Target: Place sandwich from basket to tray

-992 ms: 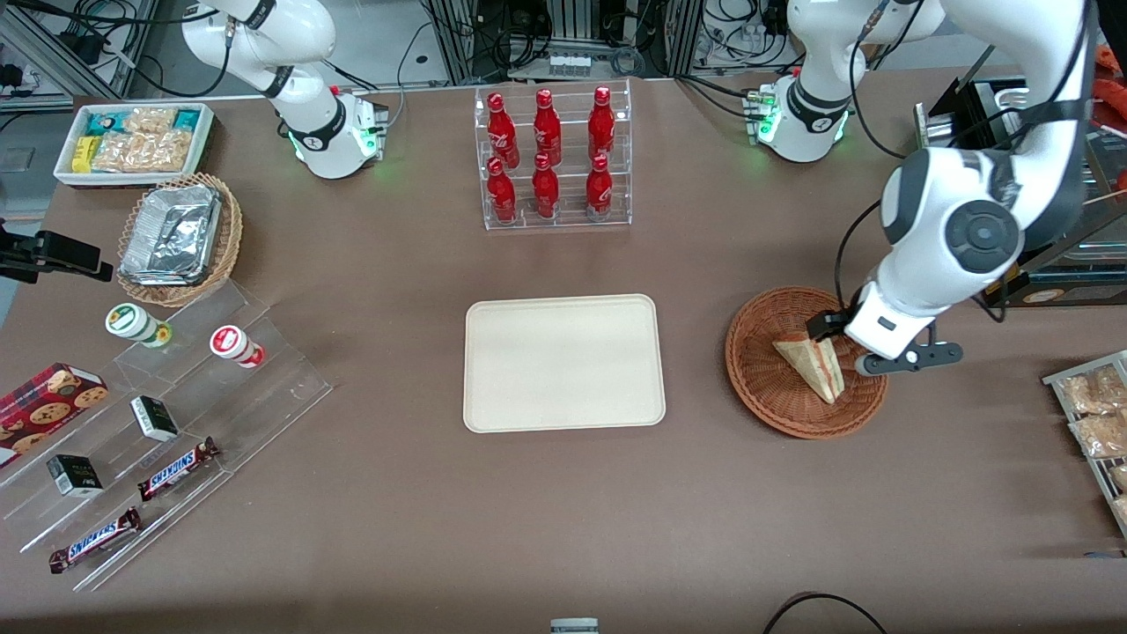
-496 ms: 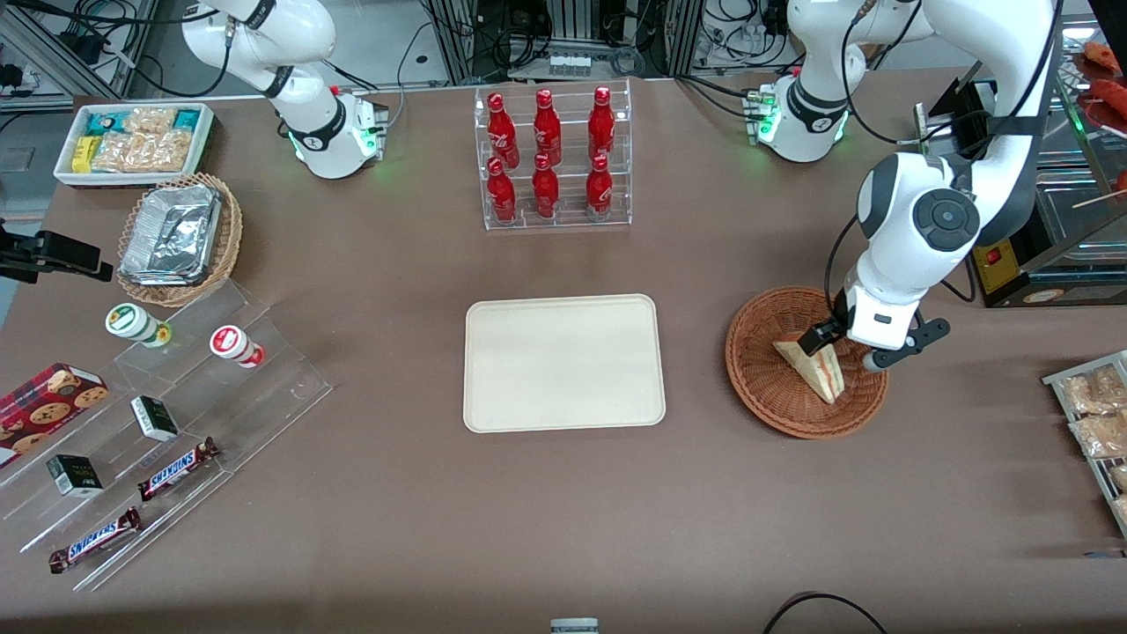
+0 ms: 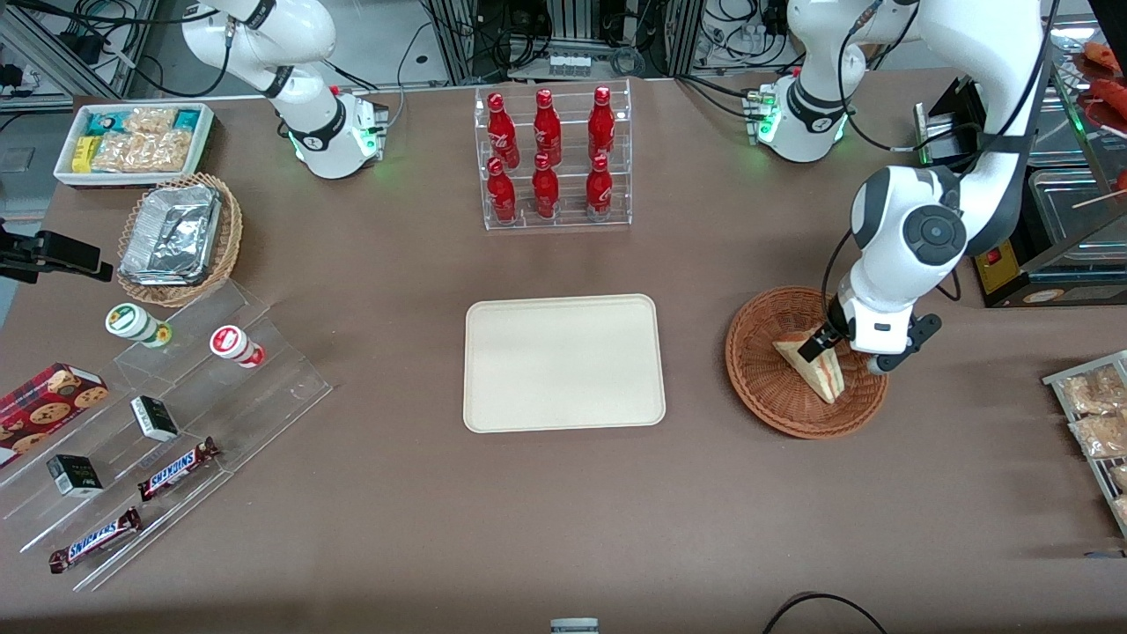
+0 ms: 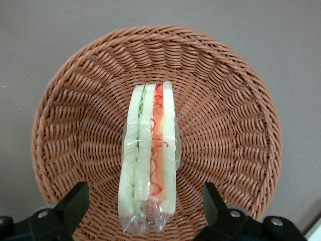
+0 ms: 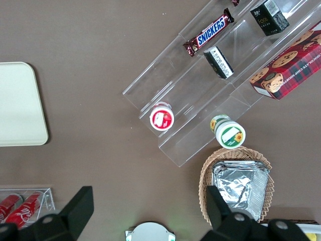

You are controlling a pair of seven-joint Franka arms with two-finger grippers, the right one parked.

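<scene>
Hovering low over the round reddish-brown wicker basket (image 3: 805,362), the left arm's gripper (image 4: 145,213) has its 2 fingers (image 4: 75,203) spread wide, 1 on each side of the clear-wrapped triangular sandwich (image 4: 149,153), gripping nothing. Sandwich lies in the basket bowl, filling edge up: red, pink, green layers. Flat cream-white rectangular tray (image 3: 563,363) sits near the basket, toward the parked arm's end, nothing on it.
</scene>
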